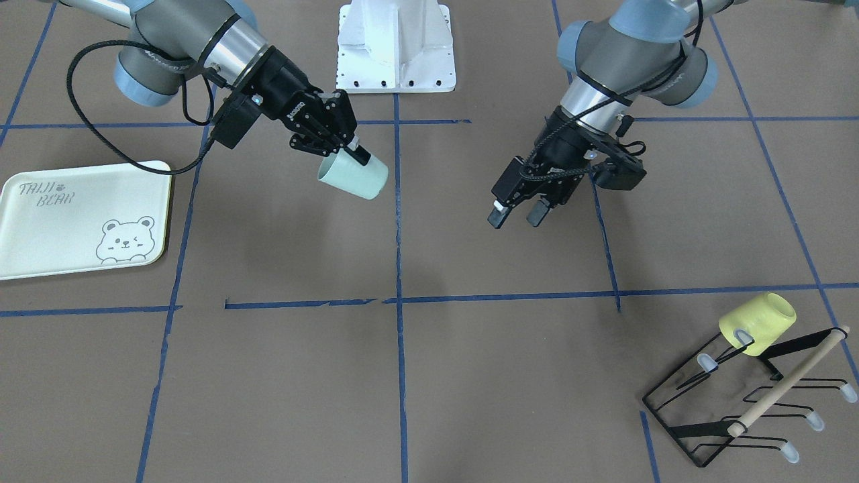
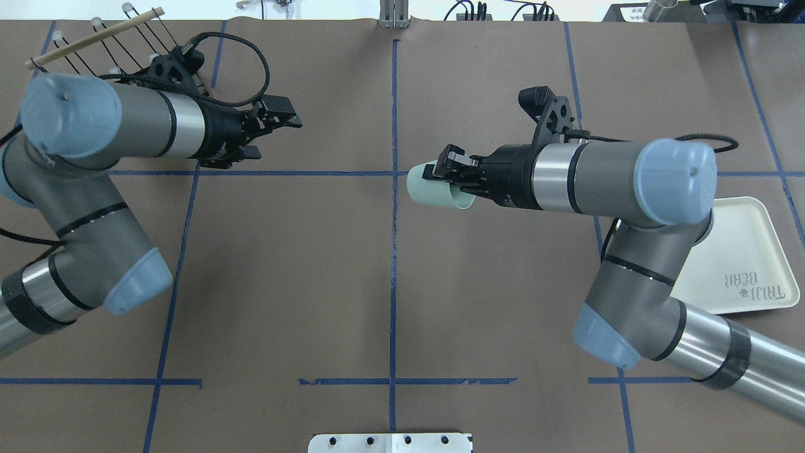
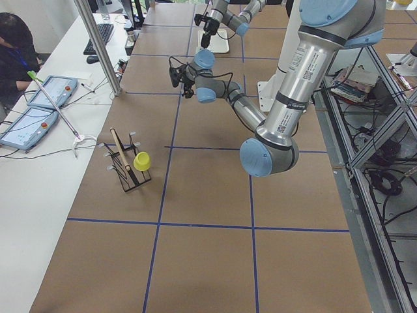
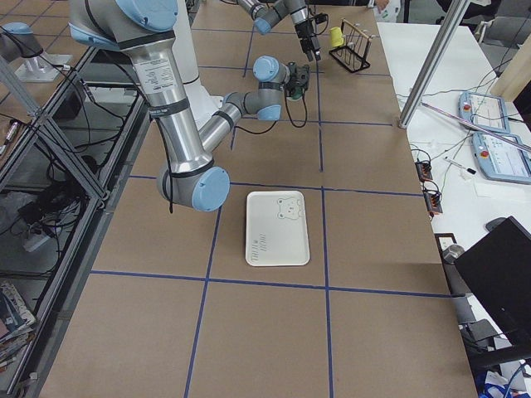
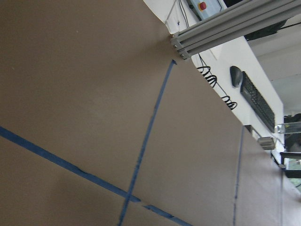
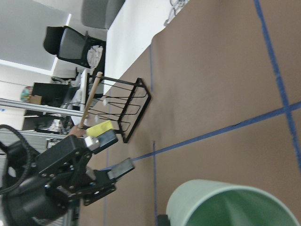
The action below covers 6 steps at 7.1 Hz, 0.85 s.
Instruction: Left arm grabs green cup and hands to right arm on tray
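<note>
My right gripper (image 1: 350,151) is shut on the rim of the pale mint-green cup (image 1: 352,176) and holds it tilted on its side above the table, near the centre blue line. The cup also shows in the overhead view (image 2: 433,188) and, with its mouth open, in the right wrist view (image 6: 225,207). My left gripper (image 1: 515,216) is open and empty, a short gap away from the cup, and it faces the cup (image 2: 280,135). The cream tray (image 1: 80,215) with the bear drawing lies flat and bare on my right side (image 2: 736,251).
A black wire cup rack (image 1: 731,402) with a wooden bar stands on my far left and carries a pale yellow cup (image 1: 758,323). The white robot base (image 1: 396,47) sits at the table's edge between the arms. Blue tape lines cross the brown table.
</note>
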Available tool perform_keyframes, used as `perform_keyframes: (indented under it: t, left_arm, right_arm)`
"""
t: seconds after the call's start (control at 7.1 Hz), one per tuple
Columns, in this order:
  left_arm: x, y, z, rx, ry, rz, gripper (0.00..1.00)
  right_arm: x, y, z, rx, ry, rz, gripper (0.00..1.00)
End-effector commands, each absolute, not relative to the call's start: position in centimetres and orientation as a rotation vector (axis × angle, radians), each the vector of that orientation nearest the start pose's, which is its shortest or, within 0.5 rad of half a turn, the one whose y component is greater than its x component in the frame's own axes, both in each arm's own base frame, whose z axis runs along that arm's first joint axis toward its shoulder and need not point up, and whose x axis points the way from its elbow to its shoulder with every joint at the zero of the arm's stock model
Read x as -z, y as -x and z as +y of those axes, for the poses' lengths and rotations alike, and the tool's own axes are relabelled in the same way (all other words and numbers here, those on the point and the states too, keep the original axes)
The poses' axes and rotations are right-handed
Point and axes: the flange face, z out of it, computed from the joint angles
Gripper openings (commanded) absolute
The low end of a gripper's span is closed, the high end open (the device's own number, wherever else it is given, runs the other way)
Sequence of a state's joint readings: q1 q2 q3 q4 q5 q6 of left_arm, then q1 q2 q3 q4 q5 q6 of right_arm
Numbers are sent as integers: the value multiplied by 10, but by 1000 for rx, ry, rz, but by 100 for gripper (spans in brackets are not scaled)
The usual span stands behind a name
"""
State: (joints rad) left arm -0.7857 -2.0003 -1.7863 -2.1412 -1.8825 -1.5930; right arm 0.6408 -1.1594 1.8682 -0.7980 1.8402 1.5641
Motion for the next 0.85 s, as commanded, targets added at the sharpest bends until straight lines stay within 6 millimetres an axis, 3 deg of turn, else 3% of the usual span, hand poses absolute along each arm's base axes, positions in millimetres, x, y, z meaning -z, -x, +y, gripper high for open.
perform_keyframes:
  t: [0.0,0.14,0.28,0.42,0.7]
  left_arm:
    - [-273,-287,-531,298,-215,1027,100]
    - [-283,-247,-523,150,-248,908,100]
    - [-293,-208,-522,-1,-262,777,100]
    - [-322,-168,-519,-131,-222,661,100]
    - [-420,-78,-498,-233,-144,635,100]
  right_arm:
    - [-220,329,-462,-130,-251,-1132,0]
    - [-248,290,-468,-9,-259,-982,0]
    - [-289,258,-463,143,-272,-849,0]
    - [-333,207,-473,216,-307,-771,0]
    - [-398,134,-476,214,-217,-809,0]
